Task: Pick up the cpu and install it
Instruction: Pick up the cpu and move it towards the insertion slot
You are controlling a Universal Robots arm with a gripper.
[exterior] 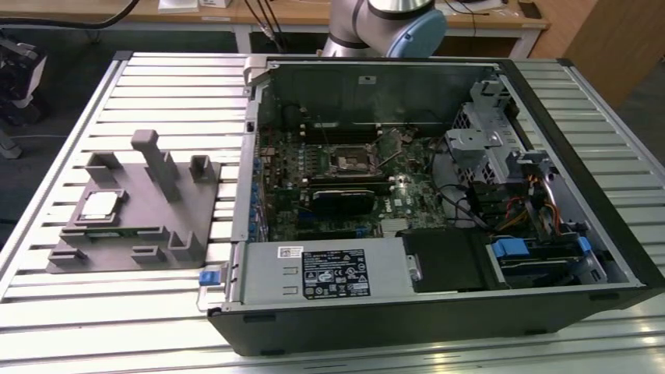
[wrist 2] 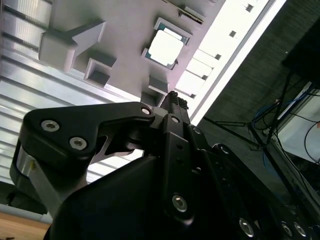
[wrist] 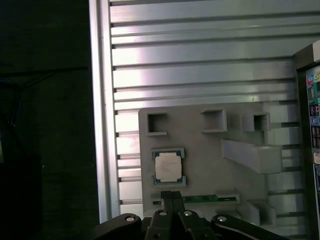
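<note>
The cpu [exterior: 99, 205] is a pale silvery square chip lying flat in a pocket of the grey fixture [exterior: 156, 226] at the exterior view's left. Both wrist views look down on the cpu [wrist: 168, 167] [wrist 2: 165, 48] from well above. My gripper [wrist: 172, 194] [wrist 2: 173, 95] hangs over the fixture's edge near the chip, apart from it. Its two dark fingers are pressed together with nothing between them. The motherboard's dark square socket [exterior: 348, 161] sits inside the open computer case [exterior: 437, 312].
A narrow green memory strip [wrist: 200, 199] lies in the fixture beside the cpu. Upright grey posts [exterior: 156, 160] rise from the fixture. The slatted metal table [exterior: 167, 86] drops off just beyond the fixture. The arm's base [exterior: 379, 23] stands behind the case.
</note>
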